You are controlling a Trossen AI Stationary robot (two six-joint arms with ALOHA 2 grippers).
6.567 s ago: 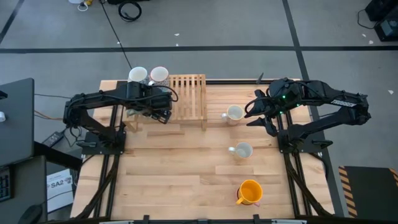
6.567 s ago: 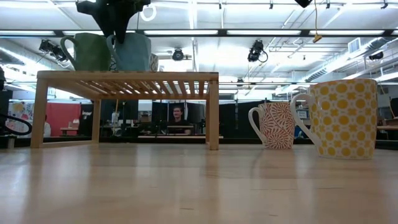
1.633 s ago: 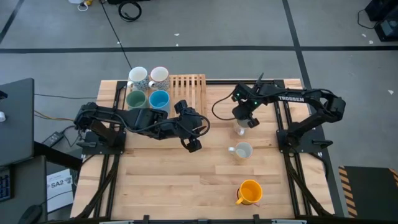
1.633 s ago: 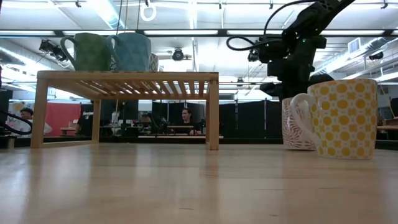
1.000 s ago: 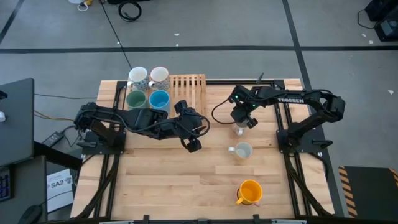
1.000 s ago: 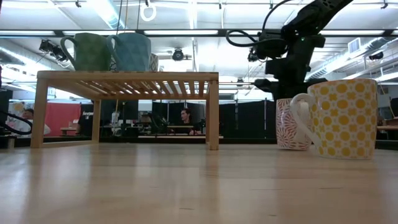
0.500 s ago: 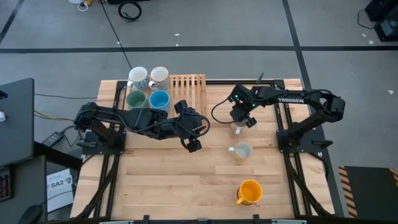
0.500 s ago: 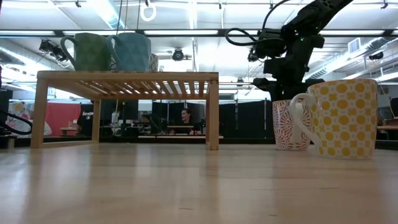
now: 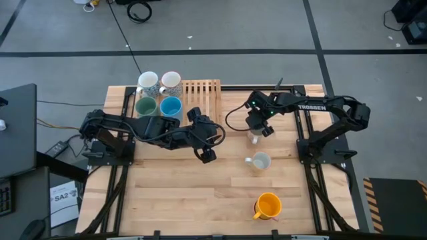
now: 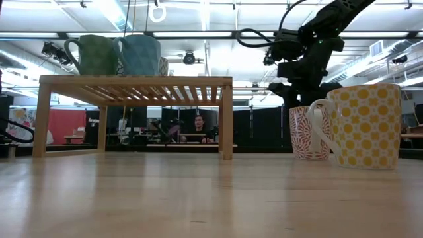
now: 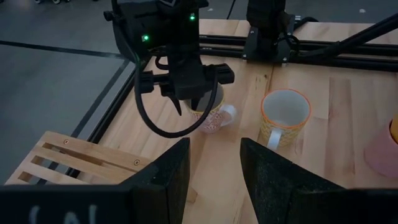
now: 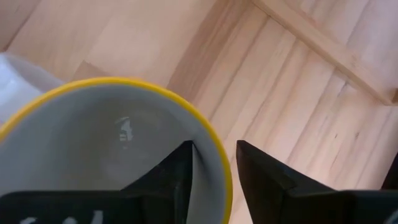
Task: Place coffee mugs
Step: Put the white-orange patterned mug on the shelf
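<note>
A white mug with a pink pattern and a yellow rim (image 9: 255, 137) stands upright on the table right of the wooden rack (image 9: 202, 103). My right gripper (image 12: 214, 163) comes down over it, open, one finger inside the rim and one outside. Two more mugs stand nearer on the table, one yellow-dotted (image 9: 259, 161) and one orange (image 9: 268, 205). On the rack's left part are green (image 9: 146, 106), blue (image 9: 171, 106) and two white mugs (image 9: 159, 81). My left gripper (image 9: 206, 153) hovers open and empty in front of the rack. My right gripper straddles the patterned mug's rim (image 12: 219, 167) from above, slanting down. A strip of table shows between the rim and the outer finger (image 12: 261, 177). Whether the inner finger (image 12: 181, 171) touches the wall, I cannot tell. The mug rests on its base on the table.
The rack's right part (image 9: 208, 100) is bare slats. Bare tabletop (image 9: 187, 193) lies in the near left half. The yellow-dotted mug (image 10: 367, 125) stands close in front of the patterned one (image 10: 305, 132) in the low view. People sit in the room beyond the table.
The patterned mug under my right gripper has shifted a little toward the yellow-dotted mug and stands upright on the table. My left arm has risen and moved toward the middle of the table.
</note>
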